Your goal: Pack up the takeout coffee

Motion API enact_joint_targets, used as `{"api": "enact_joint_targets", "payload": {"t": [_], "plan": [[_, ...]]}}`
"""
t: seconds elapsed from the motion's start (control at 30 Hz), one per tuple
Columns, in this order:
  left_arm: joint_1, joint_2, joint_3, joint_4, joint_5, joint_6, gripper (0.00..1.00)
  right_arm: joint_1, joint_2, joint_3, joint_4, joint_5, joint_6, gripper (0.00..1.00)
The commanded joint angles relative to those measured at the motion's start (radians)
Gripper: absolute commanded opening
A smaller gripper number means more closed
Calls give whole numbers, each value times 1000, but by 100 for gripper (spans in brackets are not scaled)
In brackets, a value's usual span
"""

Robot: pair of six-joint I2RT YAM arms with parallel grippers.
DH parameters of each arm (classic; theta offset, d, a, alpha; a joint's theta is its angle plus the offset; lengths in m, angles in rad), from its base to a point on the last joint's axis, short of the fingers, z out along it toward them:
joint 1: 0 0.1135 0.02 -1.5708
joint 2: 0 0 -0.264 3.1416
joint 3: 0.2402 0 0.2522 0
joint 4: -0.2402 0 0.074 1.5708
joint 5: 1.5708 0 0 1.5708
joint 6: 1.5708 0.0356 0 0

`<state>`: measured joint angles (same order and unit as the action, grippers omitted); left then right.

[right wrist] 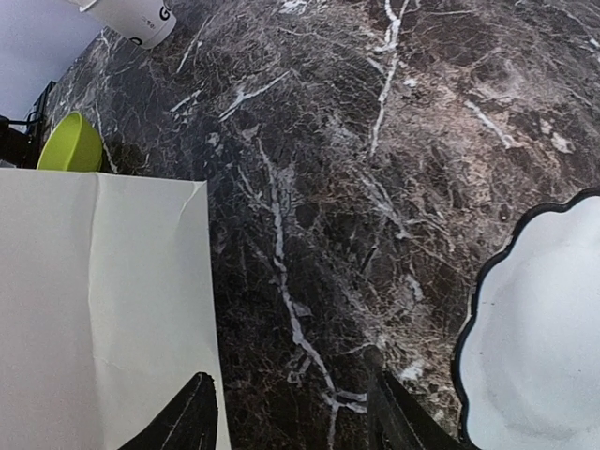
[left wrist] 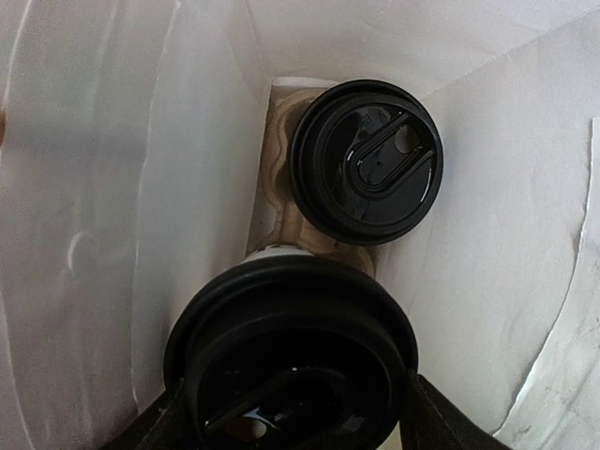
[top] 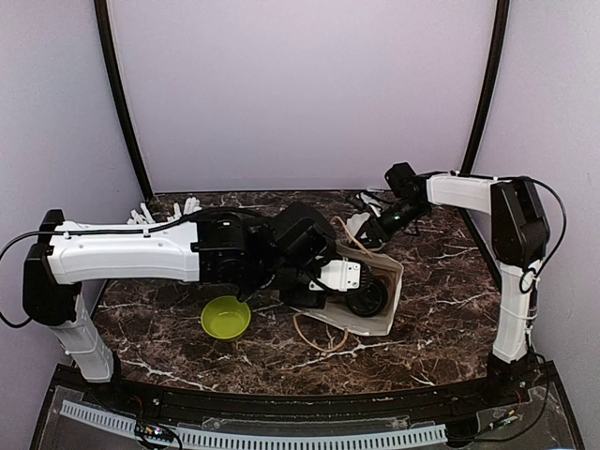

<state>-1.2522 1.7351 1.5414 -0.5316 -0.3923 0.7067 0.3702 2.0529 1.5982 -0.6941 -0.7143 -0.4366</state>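
In the left wrist view I look down into a white paper bag (left wrist: 112, 187). One coffee cup with a black lid (left wrist: 366, 159) stands in a brown cardboard carrier (left wrist: 277, 178) at the bag's bottom. My left gripper (left wrist: 292, 427) is shut on the second black-lidded coffee cup (left wrist: 291, 356), with one finger (left wrist: 436, 422) on each side of its lid, just above the carrier. In the top view the left gripper (top: 352, 289) is inside the bag (top: 386, 281), where a lid (top: 367, 298) shows. My right gripper (top: 377, 228) is open and empty beside the bag's far rim.
A lime-green bowl (top: 226, 317) sits left of the bag and also shows in the right wrist view (right wrist: 70, 145). A cup of white straws (top: 164, 214) stands at the back left. A white scalloped plate with a black rim (right wrist: 544, 337) lies beside my right gripper (right wrist: 295, 422). The bag's tan handle (top: 314, 339) lies on the marble.
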Motion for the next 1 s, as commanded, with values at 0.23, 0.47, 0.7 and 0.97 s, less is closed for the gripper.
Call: {"api": "enact_joint_targets", "payload": {"t": [0.23,0.47,0.7,0.97], "plan": [[8,-46,8,-8,128,2,54,35,0,-15,-12,-11,-28,54],[8,-39,-28,-20,229,47,54,48,-2,-17,-23,-14,-31,54],[10,2,-4,17,187,58,54,53,-11,-30,-29,-19,-36,54],[10,21,6,14,30,74,52,70,1,-32,-33,-30,-39,54]]}}
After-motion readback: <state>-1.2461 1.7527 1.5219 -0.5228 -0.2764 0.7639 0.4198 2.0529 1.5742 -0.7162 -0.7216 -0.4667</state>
